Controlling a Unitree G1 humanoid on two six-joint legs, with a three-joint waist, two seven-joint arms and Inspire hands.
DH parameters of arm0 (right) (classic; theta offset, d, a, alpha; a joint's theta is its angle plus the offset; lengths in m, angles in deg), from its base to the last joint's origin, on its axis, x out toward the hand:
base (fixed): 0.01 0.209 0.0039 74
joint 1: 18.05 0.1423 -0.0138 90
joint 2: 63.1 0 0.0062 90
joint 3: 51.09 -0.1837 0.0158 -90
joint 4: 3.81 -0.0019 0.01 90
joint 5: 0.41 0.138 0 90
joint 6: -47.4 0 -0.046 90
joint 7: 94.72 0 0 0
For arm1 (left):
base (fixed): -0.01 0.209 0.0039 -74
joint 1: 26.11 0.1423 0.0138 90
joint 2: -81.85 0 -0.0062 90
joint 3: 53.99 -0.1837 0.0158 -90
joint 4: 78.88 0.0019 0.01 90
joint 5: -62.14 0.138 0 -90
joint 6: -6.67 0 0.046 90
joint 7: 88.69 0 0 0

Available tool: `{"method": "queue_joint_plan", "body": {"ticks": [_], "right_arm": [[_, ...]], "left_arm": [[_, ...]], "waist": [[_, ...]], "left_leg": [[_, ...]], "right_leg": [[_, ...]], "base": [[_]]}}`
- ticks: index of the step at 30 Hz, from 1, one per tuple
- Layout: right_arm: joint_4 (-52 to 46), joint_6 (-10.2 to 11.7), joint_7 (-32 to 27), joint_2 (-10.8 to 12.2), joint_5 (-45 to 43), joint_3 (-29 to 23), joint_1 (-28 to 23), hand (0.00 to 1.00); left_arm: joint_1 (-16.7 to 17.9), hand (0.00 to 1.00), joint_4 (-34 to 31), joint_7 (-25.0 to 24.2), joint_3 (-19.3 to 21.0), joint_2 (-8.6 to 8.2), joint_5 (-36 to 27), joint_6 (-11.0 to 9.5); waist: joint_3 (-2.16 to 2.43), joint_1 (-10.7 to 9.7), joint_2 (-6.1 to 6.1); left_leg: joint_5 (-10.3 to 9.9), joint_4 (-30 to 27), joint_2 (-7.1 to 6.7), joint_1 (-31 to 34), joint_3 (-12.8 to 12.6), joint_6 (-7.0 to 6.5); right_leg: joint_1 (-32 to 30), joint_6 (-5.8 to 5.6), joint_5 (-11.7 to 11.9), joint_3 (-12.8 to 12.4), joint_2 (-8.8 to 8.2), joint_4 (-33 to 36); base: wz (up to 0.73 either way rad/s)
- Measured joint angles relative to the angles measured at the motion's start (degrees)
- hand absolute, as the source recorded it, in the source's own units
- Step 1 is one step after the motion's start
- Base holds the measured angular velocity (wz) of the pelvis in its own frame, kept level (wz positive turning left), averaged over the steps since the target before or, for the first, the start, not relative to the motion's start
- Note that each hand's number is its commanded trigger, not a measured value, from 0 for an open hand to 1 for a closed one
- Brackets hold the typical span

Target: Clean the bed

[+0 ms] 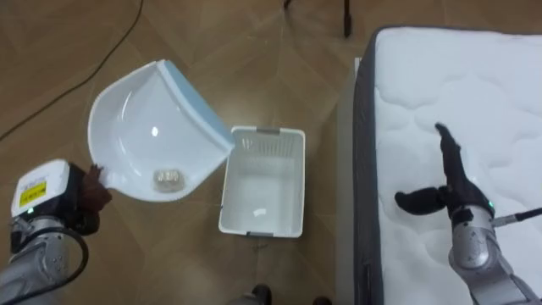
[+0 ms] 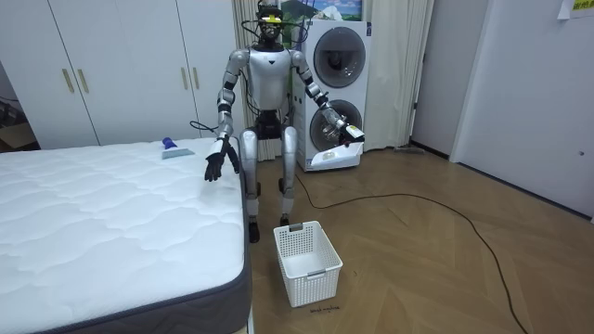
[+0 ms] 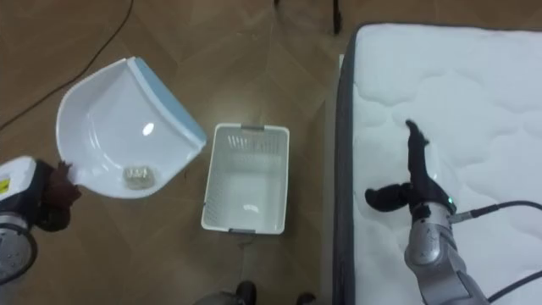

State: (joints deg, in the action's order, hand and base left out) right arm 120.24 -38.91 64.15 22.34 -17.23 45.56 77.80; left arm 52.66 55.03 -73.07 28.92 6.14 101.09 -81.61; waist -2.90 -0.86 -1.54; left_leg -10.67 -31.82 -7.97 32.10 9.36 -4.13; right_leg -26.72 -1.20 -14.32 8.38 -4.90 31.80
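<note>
I stand at the side of the bed, whose white quilted mattress (image 1: 474, 93) is on my right. My left hand (image 1: 89, 193) is shut on the handle of a white dustpan (image 1: 140, 127) with a pale blue lip, held tilted over the wooden floor. A small crumpled scrap (image 1: 168, 178) lies in the pan's low end. A white slatted basket (image 1: 262, 182) stands on the floor between pan and bed. My right hand (image 1: 449, 182) hovers open over the mattress edge, fingers straight. A blue brush (image 2: 174, 148) lies on the bed's far corner.
A dark cable (image 1: 85, 63) runs across the floor at the upper left. A stacked washer and dryer (image 2: 334, 83) stand behind me, with white wardrobes (image 2: 121, 65) along the wall. The mattress has a grey side band (image 1: 362, 169) close to the basket.
</note>
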Motion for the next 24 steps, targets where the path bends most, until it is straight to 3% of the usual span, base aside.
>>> {"method": "queue_joint_plan", "body": {"ticks": [5, 10, 12, 16, 20, 24], "right_arm": [[0.0, 0.1, 0.0, -0.3, -0.6, 0.1, -0.4, 0.00], [-0.3, 0.0, 0.0, -0.4, -1.4, 1.8, -1.0, 0.00], [-0.3, 0.0, 0.0, -0.6, -1.5, 2.5, -1.0, 0.00], [-0.4, -0.3, -0.7, -0.6, -1.4, 4.5, -0.9, 0.00], [-1.1, -0.9, -0.7, -0.6, -1.6, 6.9, -1.3, 0.00], [-2.1, -0.8, -0.9, -1.8, -1.7, 7.3, -1.3, 0.00]], "left_arm": [[-4.4, 1.00, 4.7, -0.5, -4.1, 3.56, 0.0, -0.6], [-5.3, 1.00, 5.1, -3.2, -7.7, 7.67, 1.2, 0.0], [-5.8, 1.00, 5.0, -4.0, -9.0, 8.37, 1.9, 0.5], [-5.8, 1.00, 4.8, -6.2, -12.5, 8.76, 4.6, 1.6], [-5.8, 1.00, 4.6, -8.7, -15.6, 9.51, 4.5, 2.0], [-6.1, 1.00, 4.3, -11.0, -16.0, 10.56, 4.4, 2.1]], "waist": [[-0.06, -2.7, -1.80], [0.10, -4.1, -2.95], [0.21, -4.4, -3.45], [0.20, -5.5, -5.76], [0.24, -7.0, -6.86], [0.43, -6.8, -7.91]], "left_leg": [[0.8, -0.8, 0.44, 3.6, -1.5, 0.47], [0.9, -0.4, 0.01, 3.7, -3.6, 0.41], [0.9, 0.0, 0.27, 3.7, -4.6, 0.30], [1.0, 0.5, 0.25, 3.7, -5.6, 0.18], [1.1, 0.5, 0.43, 4.2, -7.8, -0.06], [1.1, 0.5, 1.16, 5.0, -10.3, -0.45]], "right_leg": [[-3.6, 0.75, -0.9, 1.0, -0.50, 2.3], [-5.6, 0.53, -2.0, -0.9, -1.40, 4.9], [-5.8, 0.52, -2.1, -1.1, -1.50, 5.1], [-6.0, 0.32, -2.3, -1.0, -2.12, 5.2], [-6.6, 0.15, -3.4, -0.6, -3.01, 6.5], [-8.4, 0.24, -3.7, -1.3, -3.28, 7.8]], "base": [[0.16], [-0.11], [-0.02], [0.02], [0.15], [-0.02]]}}
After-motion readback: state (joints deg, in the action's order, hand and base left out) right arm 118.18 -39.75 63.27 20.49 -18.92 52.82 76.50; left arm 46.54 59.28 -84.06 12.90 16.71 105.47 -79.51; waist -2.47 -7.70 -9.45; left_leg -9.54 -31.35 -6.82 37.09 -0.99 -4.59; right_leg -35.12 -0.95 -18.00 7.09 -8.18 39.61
